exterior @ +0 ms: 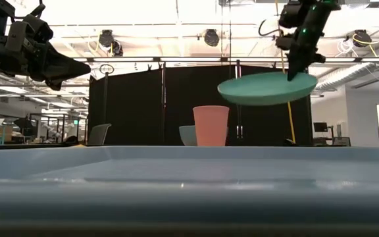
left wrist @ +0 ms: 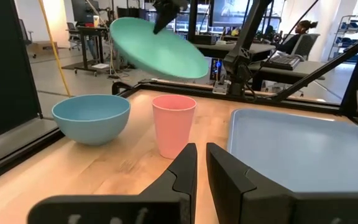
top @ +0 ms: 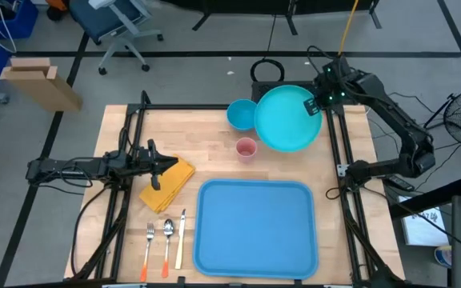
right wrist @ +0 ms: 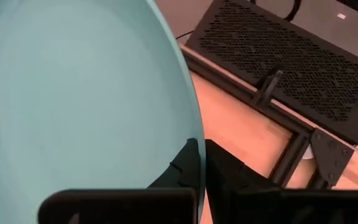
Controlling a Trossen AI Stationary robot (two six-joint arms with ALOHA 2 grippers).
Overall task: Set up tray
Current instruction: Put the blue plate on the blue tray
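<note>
Tray (top: pixel 255 227): large blue rectangle, rounded corners, raised rim.

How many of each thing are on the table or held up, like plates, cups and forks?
Tray: 1
Plate, held up by the right gripper: 1
Bowl: 1
Cup: 1
Napkin: 1
Fork: 1
Spoon: 1
Knife: 1
Total: 8
</note>
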